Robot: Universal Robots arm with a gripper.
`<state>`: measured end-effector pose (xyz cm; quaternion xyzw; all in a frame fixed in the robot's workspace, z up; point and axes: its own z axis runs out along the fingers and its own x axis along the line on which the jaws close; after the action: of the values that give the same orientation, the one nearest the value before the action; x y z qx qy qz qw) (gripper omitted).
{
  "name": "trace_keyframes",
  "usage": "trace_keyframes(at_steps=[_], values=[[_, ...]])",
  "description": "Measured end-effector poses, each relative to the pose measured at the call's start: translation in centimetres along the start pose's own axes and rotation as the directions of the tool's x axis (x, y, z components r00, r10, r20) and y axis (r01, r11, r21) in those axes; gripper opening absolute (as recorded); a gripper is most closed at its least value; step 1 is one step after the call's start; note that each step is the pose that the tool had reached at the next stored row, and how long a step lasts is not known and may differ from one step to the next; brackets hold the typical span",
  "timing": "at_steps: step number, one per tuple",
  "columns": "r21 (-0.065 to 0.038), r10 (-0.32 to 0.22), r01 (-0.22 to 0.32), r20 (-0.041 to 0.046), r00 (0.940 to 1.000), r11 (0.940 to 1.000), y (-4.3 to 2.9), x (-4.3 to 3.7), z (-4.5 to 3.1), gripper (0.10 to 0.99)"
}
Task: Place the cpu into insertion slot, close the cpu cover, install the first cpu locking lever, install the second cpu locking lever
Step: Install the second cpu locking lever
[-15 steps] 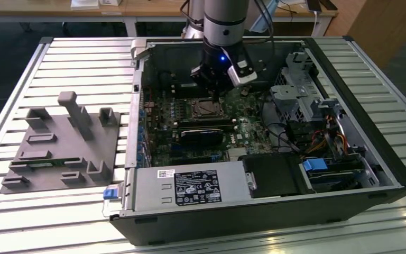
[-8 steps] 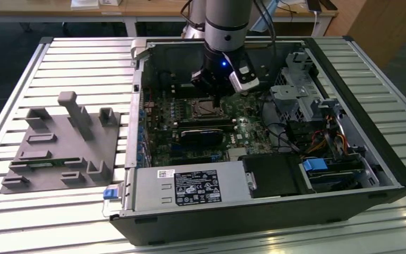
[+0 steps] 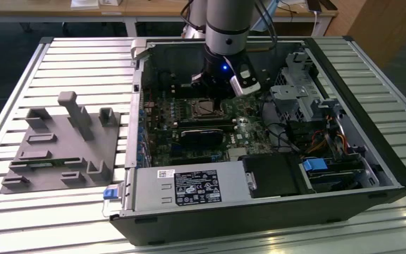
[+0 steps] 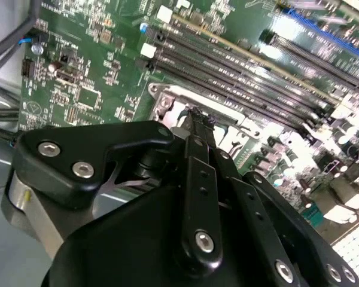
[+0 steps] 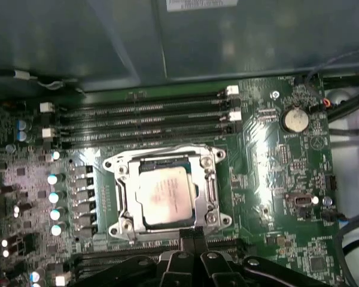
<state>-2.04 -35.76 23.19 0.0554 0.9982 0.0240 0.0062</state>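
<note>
The cpu [image 5: 164, 197], a silvery-grey square chip, lies flat in the insertion slot [image 5: 218, 156] on the green board. The cpu cover [image 5: 124, 197], a silvery frame with a square window, lies down over the chip's edges. My gripper [image 5: 191, 234] is shut, its black fingertips together right at the socket's edge on the side next to the front memory slots. In the second wrist view the gripper [image 4: 195, 113] points down at the socket's metal rim. In the exterior view the gripper [image 3: 210, 91] hangs inside the open computer case, just over the socket. No locking lever sits between the fingers.
Long black memory slots [image 5: 143, 116] run beside the socket, and a coin cell [image 5: 295, 119] sits on the board. The case holds a black block [image 3: 203, 136], a labelled power supply [image 3: 188, 185] and a drive cage with cables [image 3: 295, 95]. A grey fixture [image 3: 62, 143] stands at the exterior view's left.
</note>
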Motion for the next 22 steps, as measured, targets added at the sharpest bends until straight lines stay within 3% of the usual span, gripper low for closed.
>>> trace_keyframes(at_steps=[5,9,22], values=[[-0.006,0.0,0.0,-0.0007,1.0,1.0,-0.47,0.01,-0.02,0.106],[-0.009,0.0,0.0,-0.0011,1.0,1.0,-0.6,0.47,-0.03,0.106],[-0.014,0.0,0.0,-0.0015,1.0,0.9999,-1.23,0.88,-0.07,0.106]])
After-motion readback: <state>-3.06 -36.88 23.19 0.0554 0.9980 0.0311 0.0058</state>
